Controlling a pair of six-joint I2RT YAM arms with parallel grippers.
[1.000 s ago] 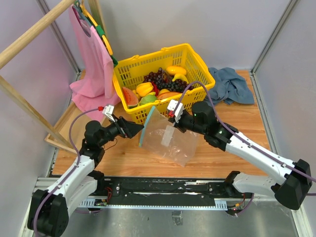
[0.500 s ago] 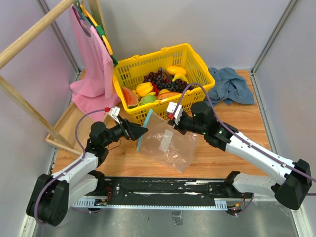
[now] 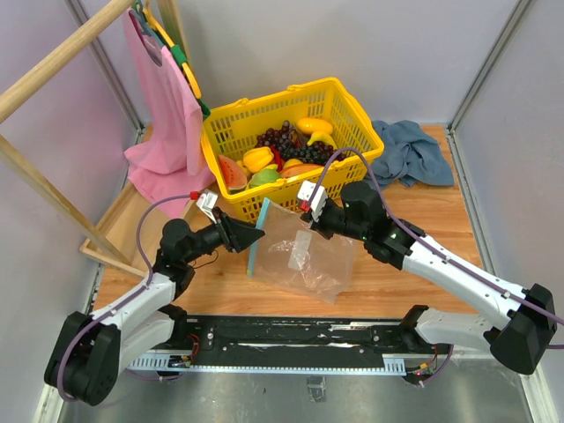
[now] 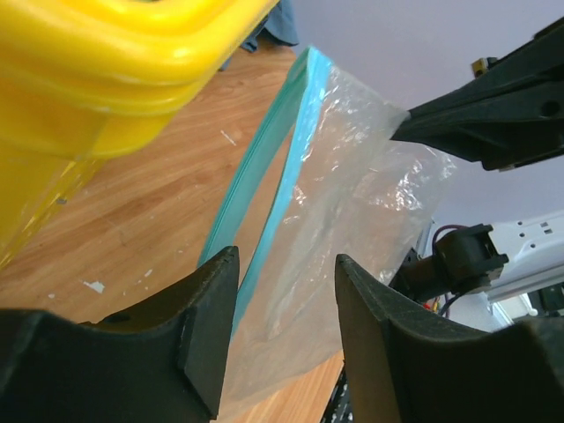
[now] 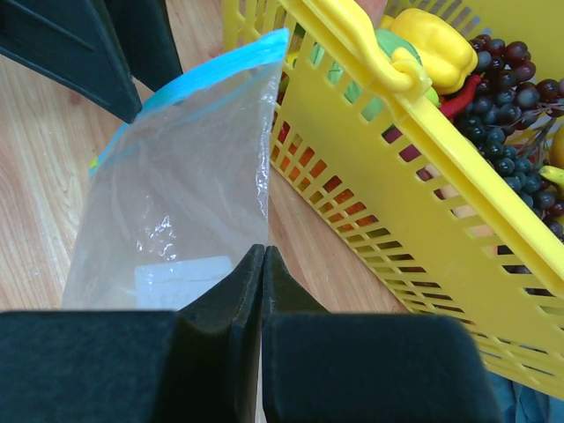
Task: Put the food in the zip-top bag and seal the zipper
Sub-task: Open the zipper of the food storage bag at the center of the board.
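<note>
The clear zip-top bag [image 3: 304, 256] hangs over the wooden table in front of the yellow basket [image 3: 352, 101]. Its light-blue zipper [image 3: 256, 231] runs down its left edge. My right gripper [image 3: 304, 218] is shut on the bag's upper right edge, with the jaws pressed together [image 5: 263, 249]. My left gripper [image 3: 257, 236] is open right at the zipper. The strip [image 4: 264, 203] runs down just beyond the gap between its jaws [image 4: 285, 264], nearer the left finger. The food lies in the basket: a yellow fruit [image 3: 315, 126], a green one [image 3: 264, 176] and an orange one [image 3: 300, 169].
The basket also holds dark grapes [image 3: 284, 138] and a watermelon slice [image 3: 231, 172]. A pink garment [image 3: 167, 106] hangs from a wooden rack [image 3: 53, 62] at the back left. A blue-grey cloth [image 3: 407, 152] lies at the back right.
My left gripper has moved right to the bag's zipper edge. The bag has sagged lower and toward the front. My right gripper has held its grip in place.
</note>
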